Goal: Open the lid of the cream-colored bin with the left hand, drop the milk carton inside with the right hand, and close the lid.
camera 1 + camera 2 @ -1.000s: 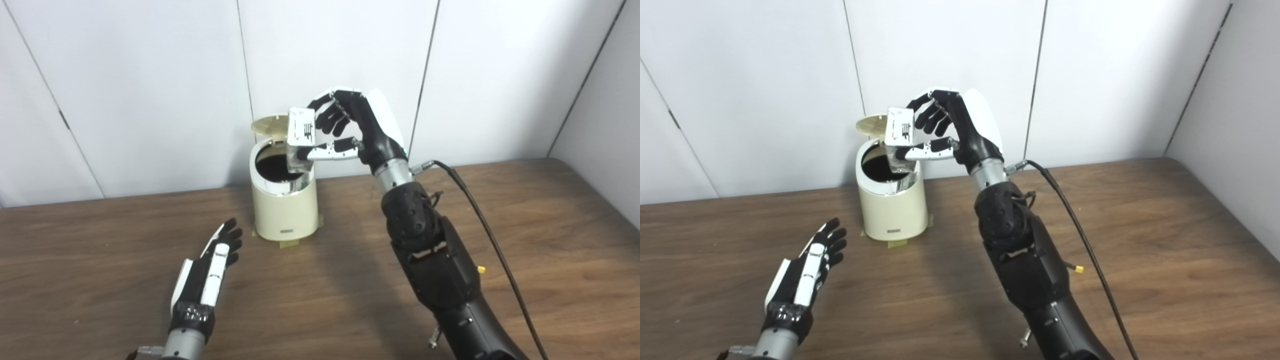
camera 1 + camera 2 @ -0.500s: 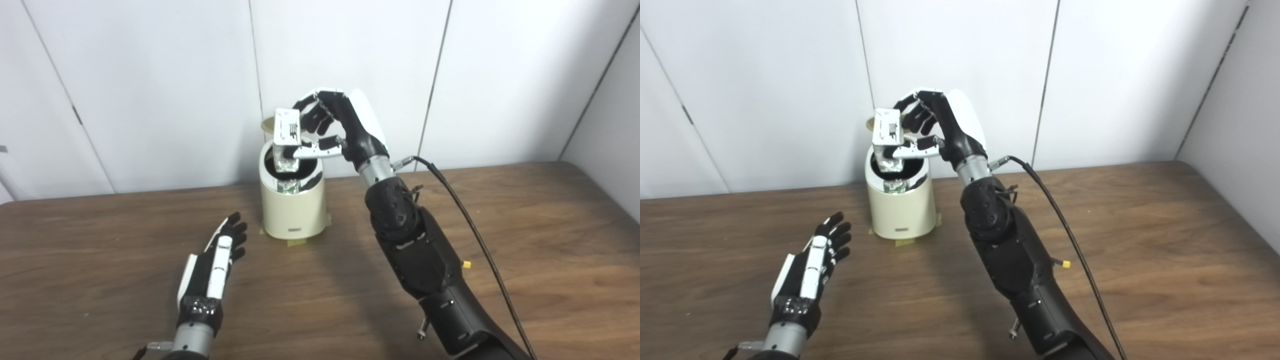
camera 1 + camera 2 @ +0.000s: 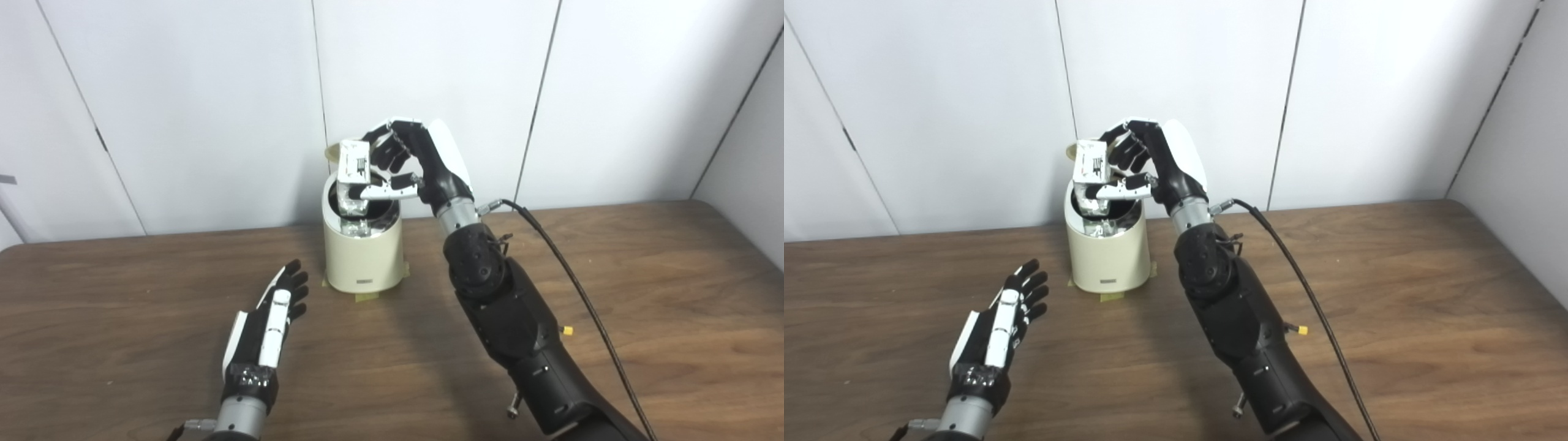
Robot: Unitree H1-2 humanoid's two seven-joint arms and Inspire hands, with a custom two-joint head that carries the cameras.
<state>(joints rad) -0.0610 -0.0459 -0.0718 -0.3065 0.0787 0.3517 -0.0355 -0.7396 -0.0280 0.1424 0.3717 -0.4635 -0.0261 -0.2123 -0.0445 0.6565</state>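
The cream-colored bin (image 3: 362,257) stands on the wooden table against the white wall, its round lid (image 3: 332,151) tipped up behind the mouth. My right hand (image 3: 411,162) is shut on the white milk carton (image 3: 352,174), holding it upright over the bin's open mouth with its lower end at the rim. My left hand (image 3: 264,327) is held open above the table in front and to the left of the bin, holding nothing.
A black cable (image 3: 582,288) runs from my right wrist across the table to the right. Yellowish tape (image 3: 366,296) shows under the bin's base. The table (image 3: 674,294) ends at a wall on the right.
The camera has shifted, moving the whole scene. My right hand has carried the carton from the bin's right edge to over its mouth and a little lower. The left hand stays open.
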